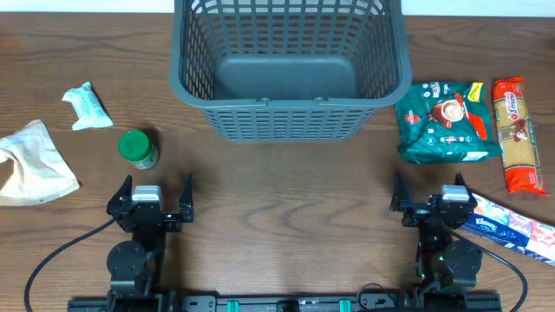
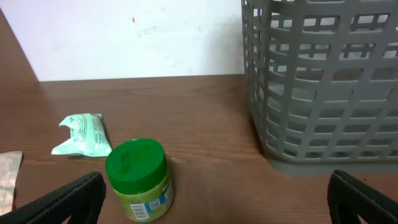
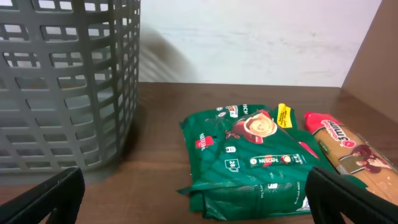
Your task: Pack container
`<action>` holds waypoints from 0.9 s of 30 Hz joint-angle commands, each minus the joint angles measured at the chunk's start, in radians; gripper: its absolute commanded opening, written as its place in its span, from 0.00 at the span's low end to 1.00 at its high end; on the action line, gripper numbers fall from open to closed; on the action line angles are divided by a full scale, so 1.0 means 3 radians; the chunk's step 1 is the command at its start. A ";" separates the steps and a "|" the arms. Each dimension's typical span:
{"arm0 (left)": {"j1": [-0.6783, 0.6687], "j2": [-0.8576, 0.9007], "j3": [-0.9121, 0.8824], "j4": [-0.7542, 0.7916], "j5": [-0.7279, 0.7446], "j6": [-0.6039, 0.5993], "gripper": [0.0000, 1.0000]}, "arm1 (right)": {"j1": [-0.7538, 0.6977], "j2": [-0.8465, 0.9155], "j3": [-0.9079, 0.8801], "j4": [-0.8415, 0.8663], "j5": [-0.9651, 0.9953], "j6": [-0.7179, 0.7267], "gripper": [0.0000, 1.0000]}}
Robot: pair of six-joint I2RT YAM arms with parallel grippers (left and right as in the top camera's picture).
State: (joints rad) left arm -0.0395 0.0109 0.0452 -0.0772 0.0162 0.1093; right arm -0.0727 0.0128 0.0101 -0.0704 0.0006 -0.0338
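both jaws gape wide, container [image 1: 286, 121] ahead between them.

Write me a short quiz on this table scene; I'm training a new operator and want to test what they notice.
1. True or false: the grey basket already has an item inside it.
2. Which thing stands nearest the left claw?
A. green-lidded jar
B. coffee bag
C. pasta pack
3. Short answer: is the right claw open or shut, and does it hold anything?

Key: 1 false, only its bare bottom shows; 2 A; 3 open, holding nothing.
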 commanded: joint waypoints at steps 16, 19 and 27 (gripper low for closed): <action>0.0009 -0.0023 -0.0102 -0.0048 -0.0027 0.0034 0.99 | 0.0048 -0.0020 -0.0015 -0.0005 0.0008 0.0174 0.99; 0.0009 -0.0023 -0.0102 -0.0048 -0.0027 0.0034 0.99 | 0.0048 -0.0020 -0.0015 -0.0005 0.0009 0.0417 0.99; 0.0009 -0.0023 -0.0102 -0.0048 -0.0027 0.0034 0.99 | 0.0048 -0.0018 0.0010 -0.0013 0.0019 0.0448 0.99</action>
State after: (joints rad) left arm -0.0395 0.0109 0.0452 -0.0772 0.0162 0.1093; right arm -0.0727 0.0128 0.0101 -0.0704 0.0002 0.0719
